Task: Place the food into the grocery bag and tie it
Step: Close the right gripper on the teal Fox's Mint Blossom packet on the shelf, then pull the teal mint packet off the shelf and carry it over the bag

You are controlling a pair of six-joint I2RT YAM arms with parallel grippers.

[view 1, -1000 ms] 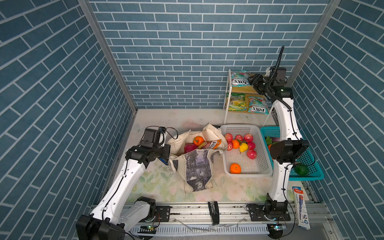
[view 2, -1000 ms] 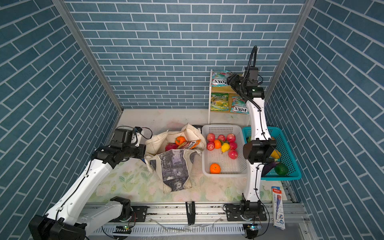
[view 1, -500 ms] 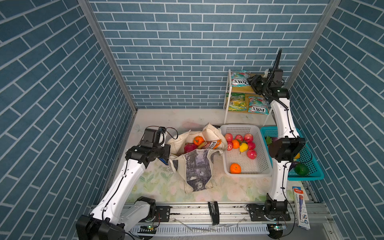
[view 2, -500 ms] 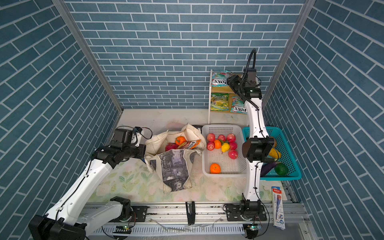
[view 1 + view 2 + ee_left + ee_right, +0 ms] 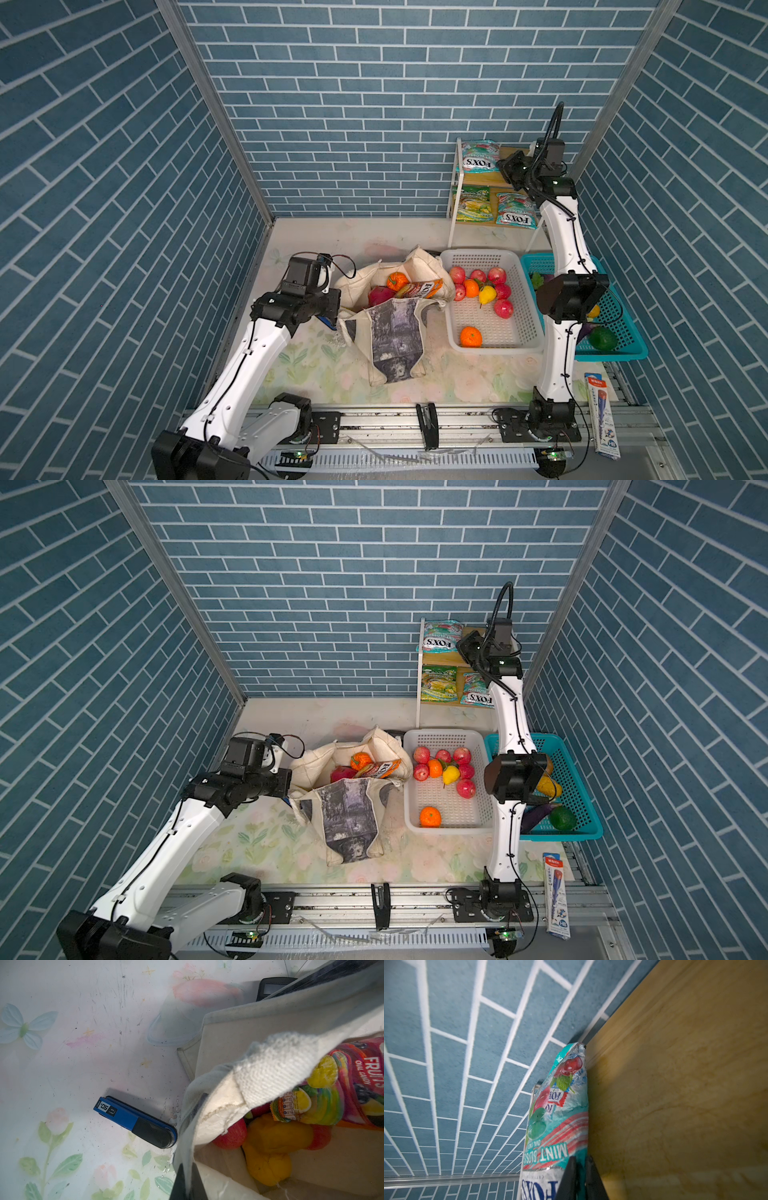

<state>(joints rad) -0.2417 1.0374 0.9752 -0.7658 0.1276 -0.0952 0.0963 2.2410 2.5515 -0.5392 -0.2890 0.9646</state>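
Left gripper point(image 5: 188, 1180) is pinched tight on the rim of the canvas tote point(image 5: 397, 336), which sits right beside the white basket point(image 5: 482, 252). Right gripper point(image 5: 580, 1167) is clamped narrow on the Fox's mint packet point(image 5: 558, 1126), on the wooden shelf point(image 5: 675, 1084) behind that basket.

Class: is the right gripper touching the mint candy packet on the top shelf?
Touching. In the right wrist view, the right gripper pinches the edge of the mint candy packet between its two fingers.
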